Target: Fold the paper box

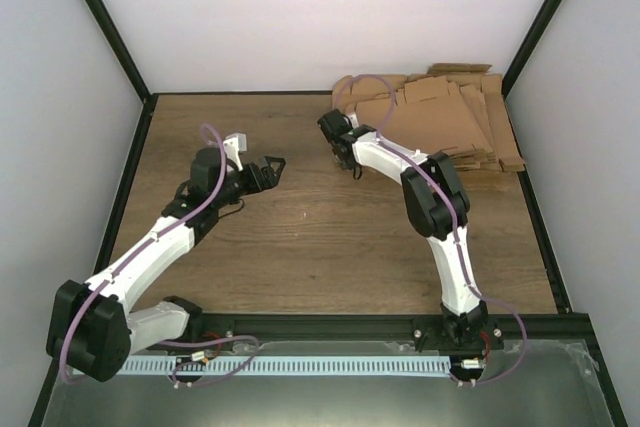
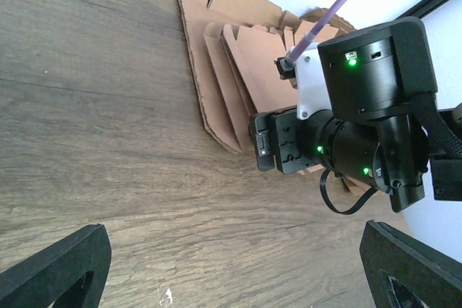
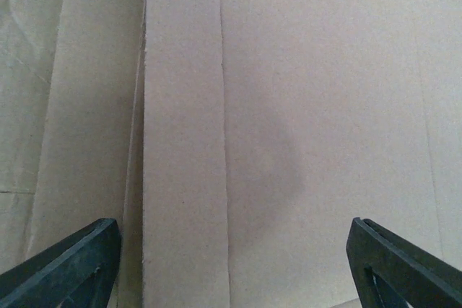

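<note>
A single paper box is out of view; only a pile of flat brown cardboard blanks (image 1: 450,117) lies at the table's back right. My right gripper (image 1: 332,127) hangs over the pile's left edge. In the right wrist view it (image 3: 234,250) stands open, its fingers wide apart above a flat creased sheet (image 3: 303,106) with nothing between them. My left gripper (image 1: 272,169) is open over bare wood left of centre, pointing toward the pile. The left wrist view shows that gripper (image 2: 234,250) empty, with the pile (image 2: 231,70) and the right arm's wrist (image 2: 361,128) ahead.
The wooden table (image 1: 300,237) is bounded by white walls with a black frame. The pile reaches the back right corner. Purple cables loop along both arms.
</note>
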Controlling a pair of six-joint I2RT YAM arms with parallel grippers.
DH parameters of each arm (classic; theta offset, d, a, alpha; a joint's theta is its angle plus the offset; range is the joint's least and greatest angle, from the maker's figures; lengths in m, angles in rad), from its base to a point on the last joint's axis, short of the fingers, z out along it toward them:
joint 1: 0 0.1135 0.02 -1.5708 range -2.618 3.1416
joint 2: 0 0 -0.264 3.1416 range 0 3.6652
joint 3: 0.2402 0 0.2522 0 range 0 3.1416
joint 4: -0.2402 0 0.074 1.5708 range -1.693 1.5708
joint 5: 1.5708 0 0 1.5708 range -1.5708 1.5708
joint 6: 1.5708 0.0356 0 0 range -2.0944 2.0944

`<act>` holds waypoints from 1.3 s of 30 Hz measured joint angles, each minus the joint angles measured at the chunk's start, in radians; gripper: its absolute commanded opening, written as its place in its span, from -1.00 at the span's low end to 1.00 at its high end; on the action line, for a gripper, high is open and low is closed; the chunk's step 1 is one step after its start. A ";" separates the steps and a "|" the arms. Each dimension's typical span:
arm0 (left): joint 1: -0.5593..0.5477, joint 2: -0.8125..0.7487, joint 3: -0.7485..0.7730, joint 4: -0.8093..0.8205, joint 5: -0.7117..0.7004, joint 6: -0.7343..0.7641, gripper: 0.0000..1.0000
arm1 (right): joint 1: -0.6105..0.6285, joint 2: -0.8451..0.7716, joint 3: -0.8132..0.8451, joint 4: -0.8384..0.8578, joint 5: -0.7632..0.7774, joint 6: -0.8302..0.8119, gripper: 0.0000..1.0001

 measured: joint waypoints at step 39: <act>0.000 0.000 0.000 -0.038 -0.008 0.018 0.95 | 0.000 -0.049 -0.034 -0.011 0.026 -0.020 0.30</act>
